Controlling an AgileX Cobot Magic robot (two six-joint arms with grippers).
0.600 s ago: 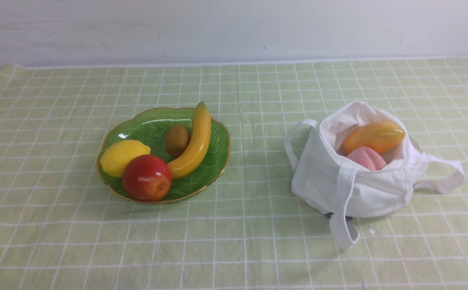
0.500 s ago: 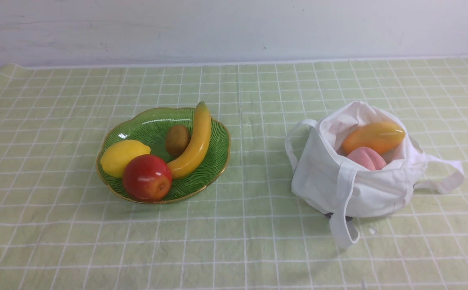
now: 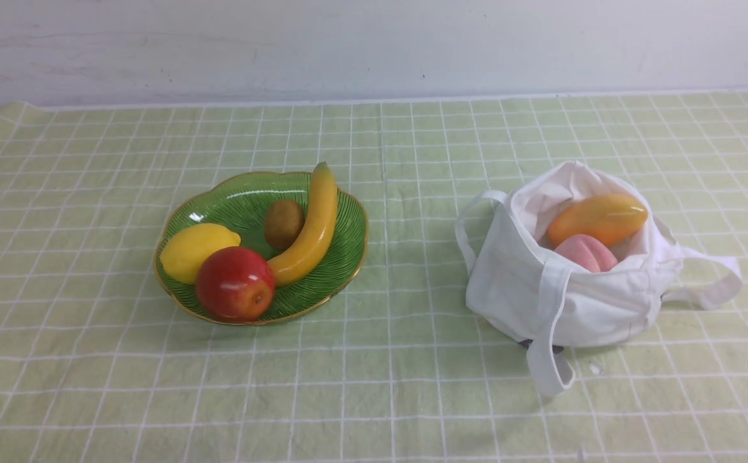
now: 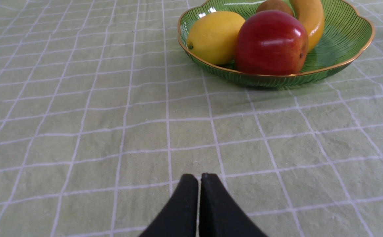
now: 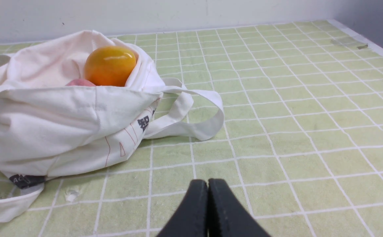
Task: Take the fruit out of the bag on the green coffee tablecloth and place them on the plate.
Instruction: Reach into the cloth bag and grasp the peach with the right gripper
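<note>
The white bag (image 3: 560,296) lies open on the green coffee tablecloth (image 3: 412,386) at the right, with the orange-yellow mango (image 3: 597,218) and the pink peach (image 3: 584,253) inside it. The green leaf-shaped plate (image 3: 348,257) stands left of centre. Neither arm shows in the front view. My left gripper (image 4: 199,177) is shut and empty above bare cloth, short of the plate (image 4: 349,36). Shut and empty too, my right gripper (image 5: 207,183) hovers over the cloth beside the bag (image 5: 63,131), where the mango (image 5: 110,65) shows and the peach (image 5: 79,83) is mostly hidden.
On the plate lie a yellow lemon (image 3: 197,251), a red apple (image 3: 235,283), a brown kiwi (image 3: 283,222) and a banana (image 3: 312,228). The bag's strap handles (image 3: 708,283) trail onto the cloth. A white wall (image 3: 374,45) runs along the back.
</note>
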